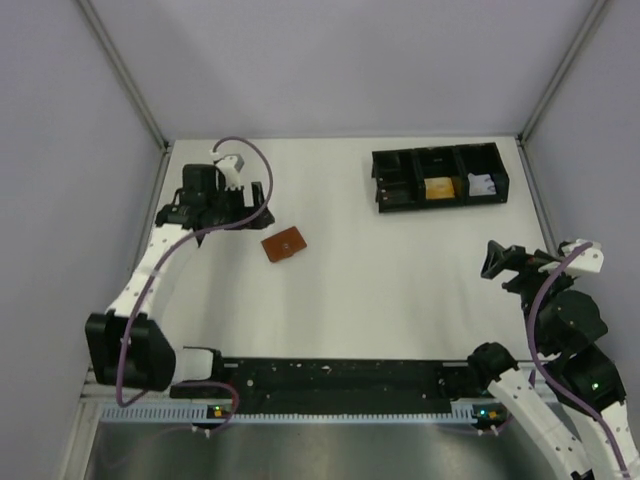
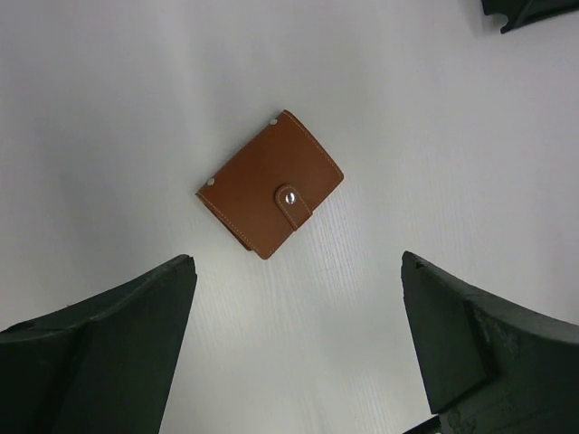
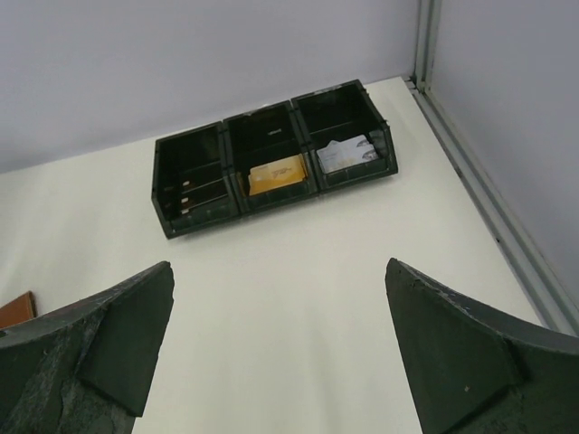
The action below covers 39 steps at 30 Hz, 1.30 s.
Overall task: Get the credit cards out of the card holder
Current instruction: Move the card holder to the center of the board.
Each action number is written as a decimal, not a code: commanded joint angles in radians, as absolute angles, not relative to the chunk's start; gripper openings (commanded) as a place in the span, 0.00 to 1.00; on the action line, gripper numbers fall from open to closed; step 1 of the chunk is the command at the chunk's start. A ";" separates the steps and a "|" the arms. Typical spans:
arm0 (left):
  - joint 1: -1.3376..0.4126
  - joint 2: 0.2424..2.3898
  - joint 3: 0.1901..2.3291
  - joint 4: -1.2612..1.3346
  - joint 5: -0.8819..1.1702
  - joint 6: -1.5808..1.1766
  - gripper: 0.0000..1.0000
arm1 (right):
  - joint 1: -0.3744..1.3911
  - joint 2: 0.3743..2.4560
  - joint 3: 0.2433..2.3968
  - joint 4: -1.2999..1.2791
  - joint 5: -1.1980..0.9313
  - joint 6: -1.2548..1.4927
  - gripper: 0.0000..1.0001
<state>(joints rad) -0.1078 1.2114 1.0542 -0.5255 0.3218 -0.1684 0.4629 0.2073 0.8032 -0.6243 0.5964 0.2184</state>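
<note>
We note the small flat brown leather-like folding card holder (image 2: 270,183) lying closed on the white table (image 2: 109,108) just ahead of the left gripper (image 2: 297,262), jaws wide and empty, while the right gripper (image 3: 279,267), likewise spread and empty, faces the black three-compartment plastic tray (image 3: 197,212).

The desk (image 1: 400,290) is a plain white surface, walled in on the left, right and far sides. A brown card holder (image 1: 285,244) lies flat on it, left of the middle, closed with its snap tab fastened and turned at an angle to the desk's edges. A black tray (image 1: 438,178) with three compartments side by side sits on the far right part, close to the far wall and well apart from the card holder. A black bar (image 1: 340,375) runs along the near edge.
</note>
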 commanded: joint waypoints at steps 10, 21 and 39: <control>-0.123 1.949 1.627 -0.777 0.477 0.066 0.91 | 0.479 0.199 0.801 -0.583 0.479 0.209 0.98; -0.120 2.086 1.592 -0.779 0.528 0.086 0.87 | 0.485 0.201 0.802 -0.584 0.472 0.215 0.98; -0.153 1.668 0.954 -0.312 0.481 -0.330 0.70 | 0.486 0.201 0.807 -0.594 0.462 0.224 0.98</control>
<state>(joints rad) -0.1463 1.7725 1.0466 -0.4652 0.5751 -0.2035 0.4759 0.2073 0.7971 -0.6174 0.4725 0.2134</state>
